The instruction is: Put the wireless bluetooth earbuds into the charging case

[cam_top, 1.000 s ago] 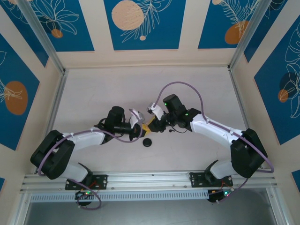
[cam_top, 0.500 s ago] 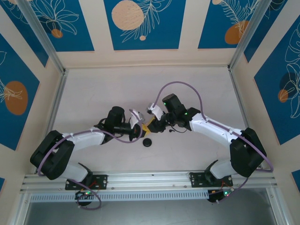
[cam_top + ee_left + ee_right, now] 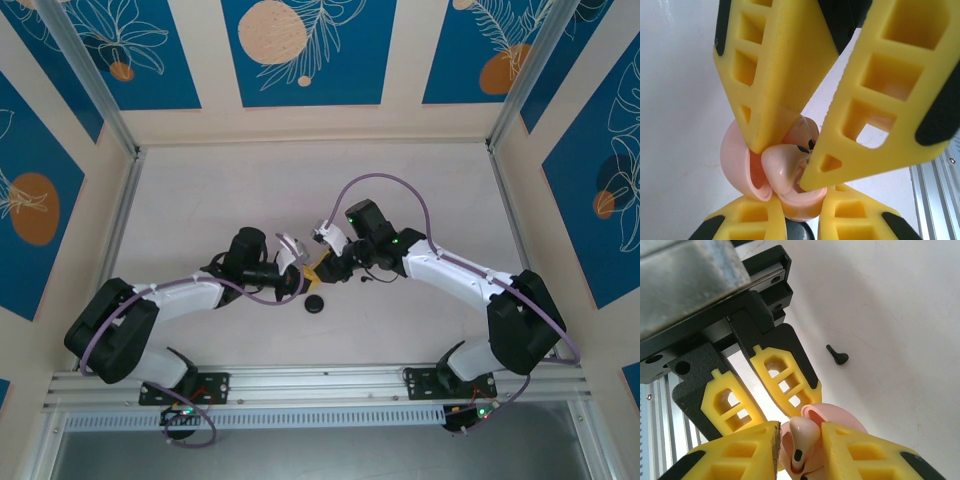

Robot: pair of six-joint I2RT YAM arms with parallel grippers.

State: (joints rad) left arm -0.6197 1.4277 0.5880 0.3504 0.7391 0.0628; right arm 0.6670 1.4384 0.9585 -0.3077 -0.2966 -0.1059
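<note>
Top camera: high behind my bases, facing down over the whole tabletop [image 3: 200, 200], far off. My left hand [image 3: 307, 273] and right hand [image 3: 321, 266] meet mid-frame. Wrist cameras: each looks along its own fingers, very close, facing the other hand. Both share the pink case [image 3: 735, 162] and pink earbud [image 3: 782, 170].
</note>
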